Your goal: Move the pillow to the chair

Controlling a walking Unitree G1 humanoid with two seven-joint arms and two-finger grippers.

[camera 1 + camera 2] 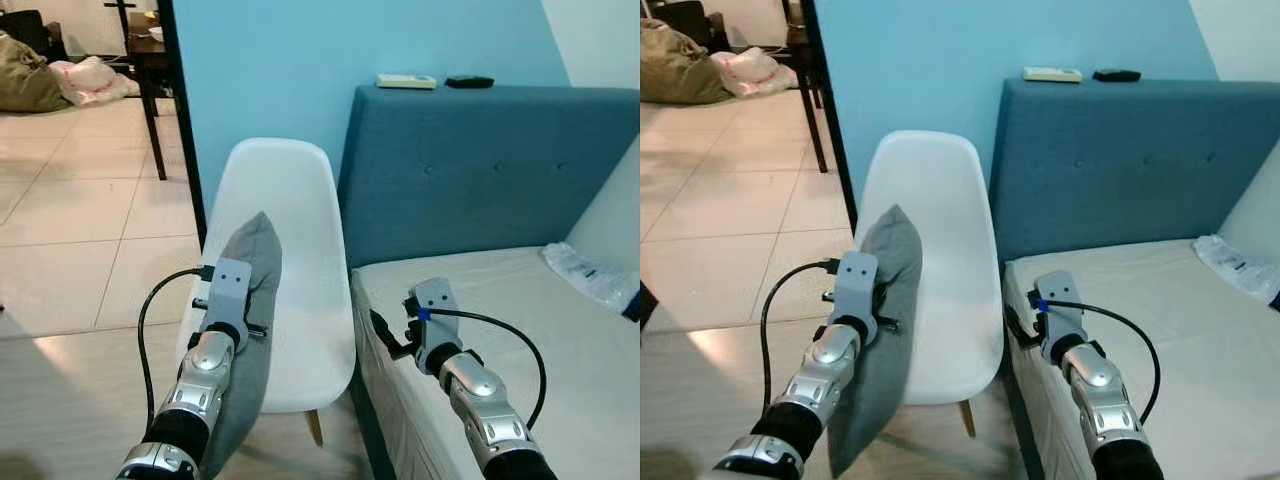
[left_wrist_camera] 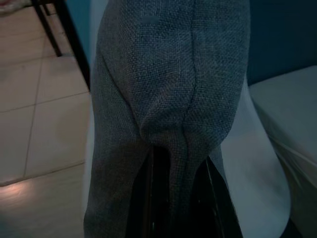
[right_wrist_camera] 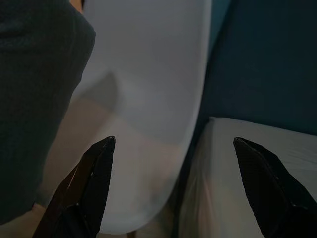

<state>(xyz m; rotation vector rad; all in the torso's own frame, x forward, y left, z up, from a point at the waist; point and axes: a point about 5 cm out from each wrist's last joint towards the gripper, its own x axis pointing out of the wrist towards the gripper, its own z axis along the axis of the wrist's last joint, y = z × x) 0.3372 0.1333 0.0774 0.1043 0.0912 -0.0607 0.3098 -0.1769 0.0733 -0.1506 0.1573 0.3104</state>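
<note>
Grey woven fabric is the main thing here: the pillow [image 1: 248, 330] hangs upright in front of the white chair [image 1: 300, 260], over the left half of the seat, at about 7 o'clock from the chair's middle. Its long axis runs pretty much vertical, with one corner pointing up toward 12 o'clock and leaning a touch to the right, and the bottom end drooping past the seat's front edge toward the floor.

The left gripper [image 2: 176, 198] is pinching it, both black fingers [image 2: 148, 198] squeezed onto a fold along the seam, so the cloth bunches between them. Can't tell if the pillow touches the seat.

The right gripper [image 3: 173, 183] hovers just off the mattress corner of the bed [image 1: 520, 300], at roughly 3 o'clock from the chair, fingers spread wide with nothing in them.

Behind the bed is a teal headboard [image 1: 490, 170] with two remotes [image 1: 405, 81] on top. A dark table leg [image 1: 152, 110] stands on the tiled floor [image 1: 70, 220] at 10 o'clock.
</note>
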